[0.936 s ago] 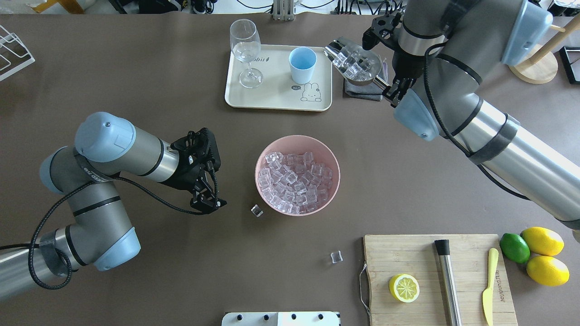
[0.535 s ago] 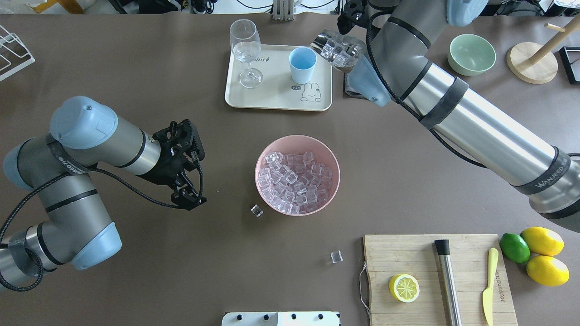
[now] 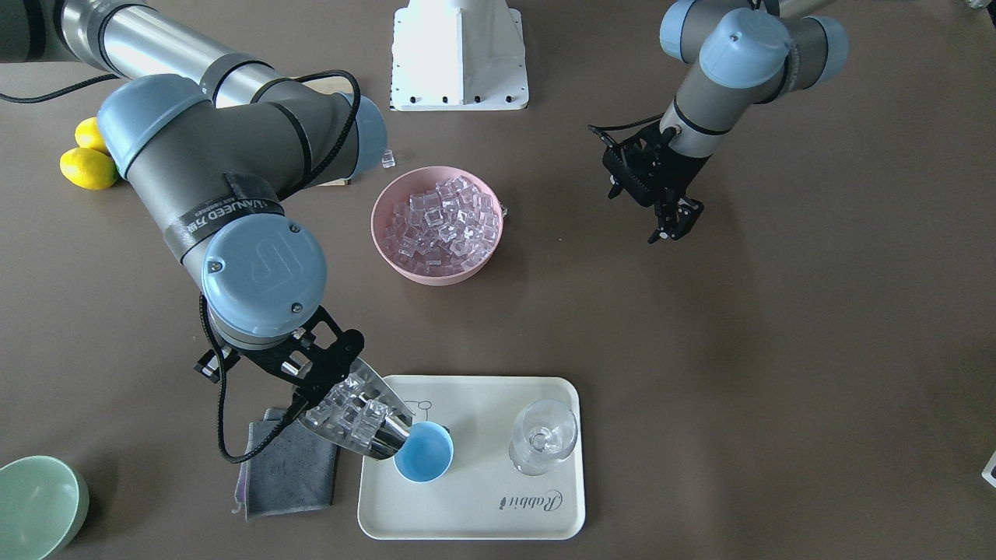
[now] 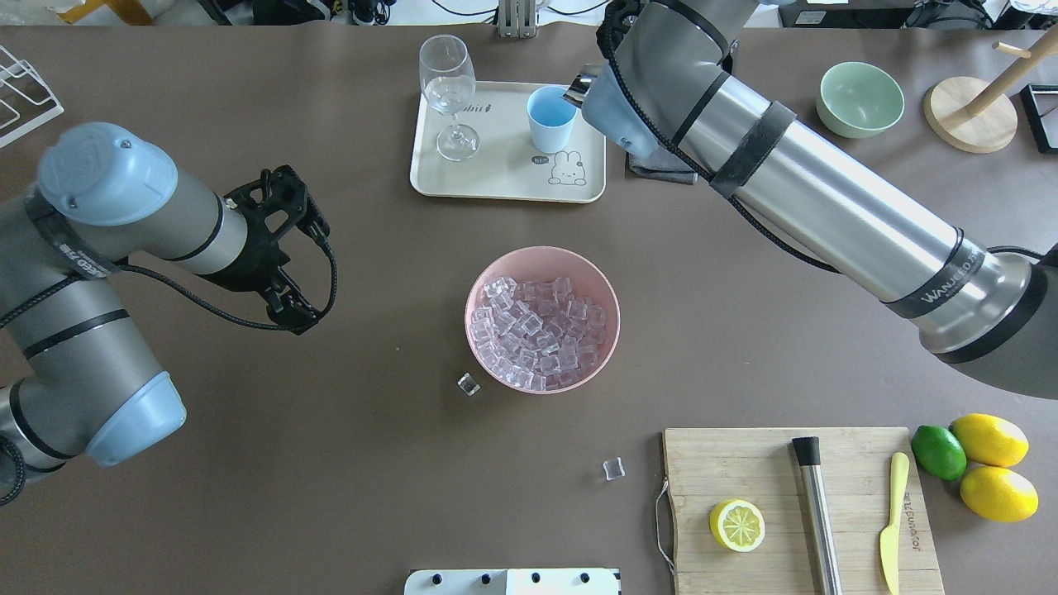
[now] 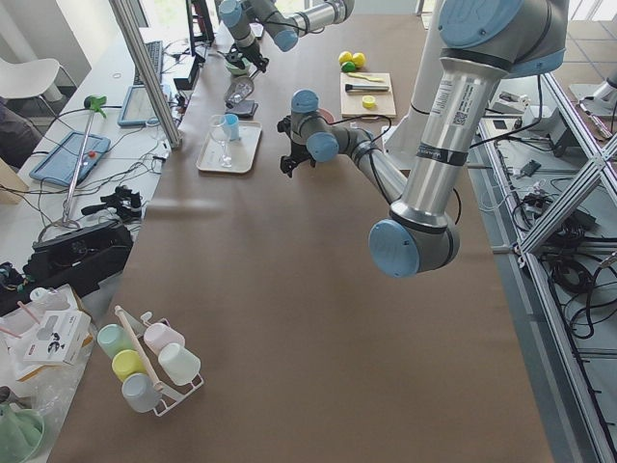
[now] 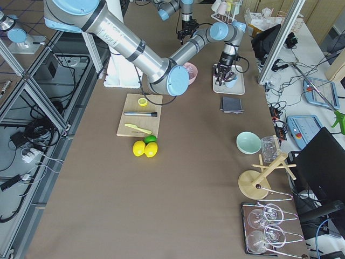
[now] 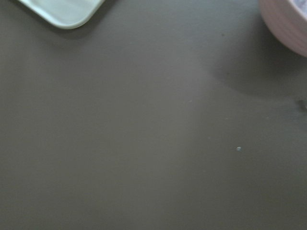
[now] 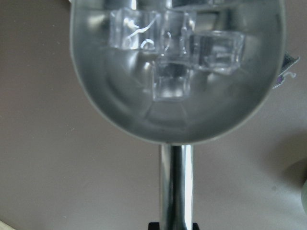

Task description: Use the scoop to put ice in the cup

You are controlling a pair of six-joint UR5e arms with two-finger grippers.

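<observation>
Exterior front-facing: my right gripper (image 3: 310, 391), clenched on the scoop (image 3: 366, 428), has carried it from beside the cup (image 3: 425, 457) until its lip overhangs the rim. The ice (image 3: 348, 406) is still aboard, so tipping seems next. My left gripper (image 3: 675, 226), jaws parted and empty, has backed farther from the cup.

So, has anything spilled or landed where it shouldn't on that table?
Yes. One loose ice cube lies on the bare table right beside the pink bowl, and a second cube lies near the cutting board. The cup and wine glass stand upright.
</observation>
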